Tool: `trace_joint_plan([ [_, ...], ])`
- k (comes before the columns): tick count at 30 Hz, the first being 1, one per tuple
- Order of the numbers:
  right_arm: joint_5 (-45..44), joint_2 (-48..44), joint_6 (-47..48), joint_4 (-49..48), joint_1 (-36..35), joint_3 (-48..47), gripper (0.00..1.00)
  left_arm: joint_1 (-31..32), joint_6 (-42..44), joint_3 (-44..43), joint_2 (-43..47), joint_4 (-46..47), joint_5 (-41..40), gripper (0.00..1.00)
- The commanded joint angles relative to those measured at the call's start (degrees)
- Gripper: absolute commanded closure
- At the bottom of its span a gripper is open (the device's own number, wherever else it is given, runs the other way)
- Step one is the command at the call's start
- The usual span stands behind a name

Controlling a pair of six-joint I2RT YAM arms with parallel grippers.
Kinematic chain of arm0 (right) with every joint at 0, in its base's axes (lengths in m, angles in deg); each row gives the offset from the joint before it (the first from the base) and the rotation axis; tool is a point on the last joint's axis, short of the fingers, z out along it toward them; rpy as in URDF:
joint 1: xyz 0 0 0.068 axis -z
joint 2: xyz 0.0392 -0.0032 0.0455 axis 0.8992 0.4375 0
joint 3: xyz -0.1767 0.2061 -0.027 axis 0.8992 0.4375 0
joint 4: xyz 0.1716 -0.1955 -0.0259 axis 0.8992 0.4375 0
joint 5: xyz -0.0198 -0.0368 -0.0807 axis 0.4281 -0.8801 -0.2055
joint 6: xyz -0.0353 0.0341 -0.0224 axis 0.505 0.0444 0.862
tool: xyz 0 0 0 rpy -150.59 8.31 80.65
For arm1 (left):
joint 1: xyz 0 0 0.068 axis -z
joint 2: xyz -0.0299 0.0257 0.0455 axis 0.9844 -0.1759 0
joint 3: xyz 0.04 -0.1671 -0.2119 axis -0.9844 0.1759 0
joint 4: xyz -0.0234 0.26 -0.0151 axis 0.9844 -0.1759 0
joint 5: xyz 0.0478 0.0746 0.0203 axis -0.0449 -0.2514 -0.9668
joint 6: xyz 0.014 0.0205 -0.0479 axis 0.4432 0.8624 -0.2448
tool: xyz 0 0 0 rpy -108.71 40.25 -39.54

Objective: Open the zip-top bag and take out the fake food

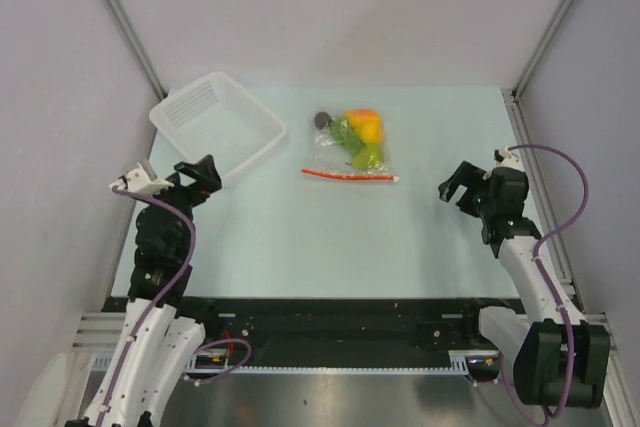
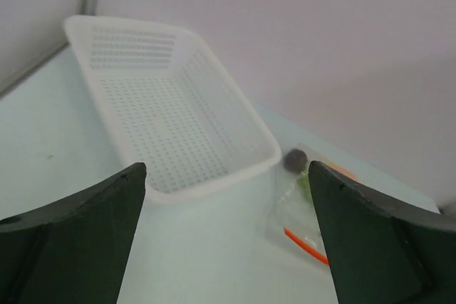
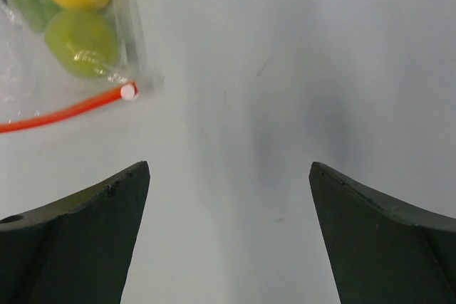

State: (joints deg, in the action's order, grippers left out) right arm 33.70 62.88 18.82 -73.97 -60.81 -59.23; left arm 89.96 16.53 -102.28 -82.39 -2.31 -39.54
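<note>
The zip-top bag [image 1: 348, 154] lies flat in the middle of the table, its red-orange zip strip [image 1: 348, 176] along the near edge. The fake food [image 1: 360, 135] is inside it: a green pear, a yellow-orange fruit, green bits and a small dark round piece. The bag shows in the left wrist view [image 2: 303, 208] and in the right wrist view [image 3: 57, 55]. My left gripper [image 1: 197, 180] is open and empty, left of the bag beside the basket. My right gripper [image 1: 457, 185] is open and empty, right of the bag.
A white slotted basket [image 1: 215, 127] stands at the back left, empty; it also shows in the left wrist view [image 2: 164, 119]. Grey walls with metal frame rails close in the table on three sides.
</note>
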Motion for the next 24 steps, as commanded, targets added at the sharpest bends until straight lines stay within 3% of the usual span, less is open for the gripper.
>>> trace_joint_plan([
  [1, 6.95, -5.24, -3.22, 3.02, -0.70, 1.70, 0.00, -0.07, -1.54, -1.08, 2.80, -4.04, 22.45, 0.00],
  [5, 18.78, -4.20, -3.22, -1.89, -0.78, 2.49, 0.00, 0.02, -1.89, -1.52, -0.44, -2.28, 37.57, 0.00],
  [11, 23.30, 4.67, -4.72, -4.19, -1.14, -0.31, 0.00, 0.63, -7.42, 1.73, -6.77, 8.35, 54.45, 0.01],
  [16, 27.52, 12.32, -6.47, -7.61, -1.31, -3.48, 0.00, 7.30, -5.77, -0.19, -11.16, 8.63, 54.56, 0.02],
  [21, 29.90, 20.32, -7.70, -9.70, -4.55, -9.18, 0.00, 18.90, -3.30, -0.55, -15.92, 8.18, 50.00, 0.06],
  [24, 31.48, 26.38, -10.86, -14.53, -5.18, -11.03, 0.05, 23.39, -3.04, 0.59, -17.67, 10.20, 48.67, 0.08],
])
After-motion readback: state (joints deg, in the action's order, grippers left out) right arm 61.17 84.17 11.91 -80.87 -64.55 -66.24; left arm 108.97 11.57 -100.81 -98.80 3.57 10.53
